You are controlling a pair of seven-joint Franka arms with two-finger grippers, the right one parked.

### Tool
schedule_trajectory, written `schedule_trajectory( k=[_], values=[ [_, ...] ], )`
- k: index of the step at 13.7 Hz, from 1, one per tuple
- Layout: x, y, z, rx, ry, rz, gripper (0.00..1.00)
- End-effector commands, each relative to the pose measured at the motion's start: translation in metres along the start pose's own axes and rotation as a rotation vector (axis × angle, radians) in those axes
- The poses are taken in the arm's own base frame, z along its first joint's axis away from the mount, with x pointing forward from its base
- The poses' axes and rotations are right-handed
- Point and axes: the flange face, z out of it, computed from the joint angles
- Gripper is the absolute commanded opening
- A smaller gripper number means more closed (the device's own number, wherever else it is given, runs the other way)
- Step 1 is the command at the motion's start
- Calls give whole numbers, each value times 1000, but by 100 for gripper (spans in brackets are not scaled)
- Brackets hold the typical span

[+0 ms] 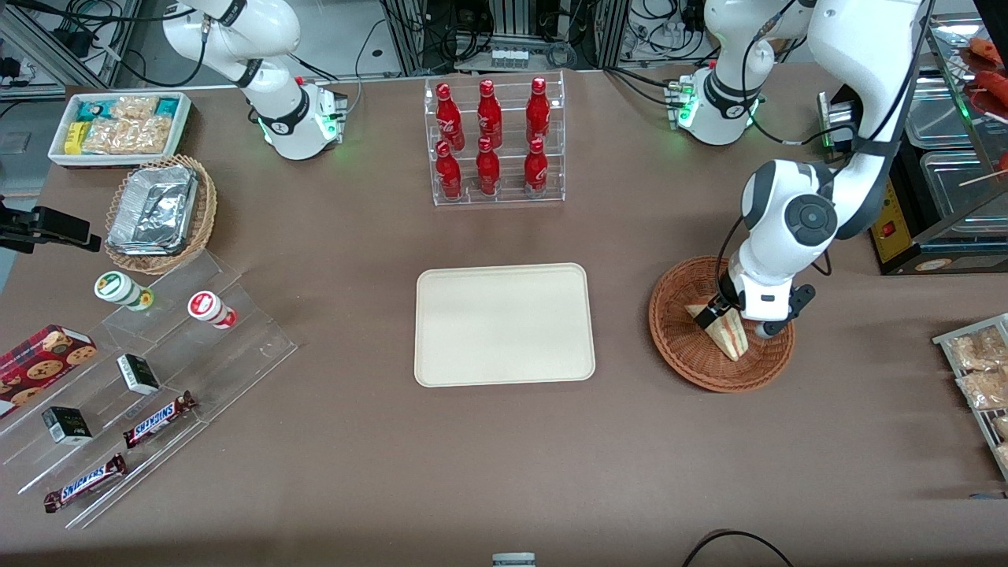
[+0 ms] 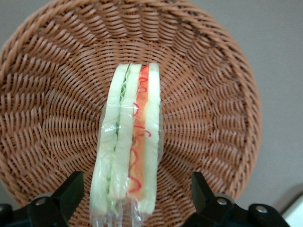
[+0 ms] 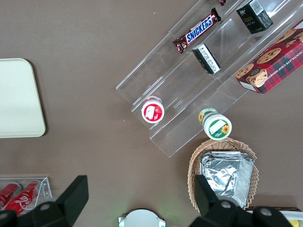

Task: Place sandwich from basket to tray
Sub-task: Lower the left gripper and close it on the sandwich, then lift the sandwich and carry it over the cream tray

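The sandwich point(image 1: 729, 334), a plastic-wrapped pale wedge with red-orange and green filling, lies in the reddish-brown wicker basket point(image 1: 693, 370) toward the working arm's end of the table. My gripper point(image 1: 719, 312) is above the basket, open, over the wedge's end. In the left wrist view the sandwich point(image 2: 132, 137) rests on the basket point(image 2: 57, 94) weave between the two black fingertips point(image 2: 75, 185), with a gap on each side of the gripper point(image 2: 136, 182). The cream tray point(image 1: 504, 324) sits bare at the table's middle, beside the basket.
A clear rack of red bottles point(image 1: 496, 142) stands farther from the front camera than the tray. Toward the parked arm's end are a tan basket of foil containers point(image 1: 161, 213), a white snack bin point(image 1: 118, 126) and an acrylic stepped stand point(image 1: 150, 370). Snack packets point(image 1: 976, 370) lie at the working arm's end.
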Motion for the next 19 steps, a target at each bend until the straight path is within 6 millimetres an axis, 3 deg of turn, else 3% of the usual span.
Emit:
schedule_trajectory(
  k=[1,2,3,7,8,10,14,17,19],
  values=[
    [6,-4,11,3,12,-19,90],
    [5,-5,12,9,15,-7,39],
    [3,-7,13,21,24,18,0],
    [0,-11,10,75,19,65,0],
    [2,-11,2,89,15,77,0],
    [14,3,-35,99,22,104,0],
    [22,44,-76,121,1,144,0],
    [-4,87,-100,117,-37,195,0],
    [-33,123,-92,128,-94,255,0]
  ],
)
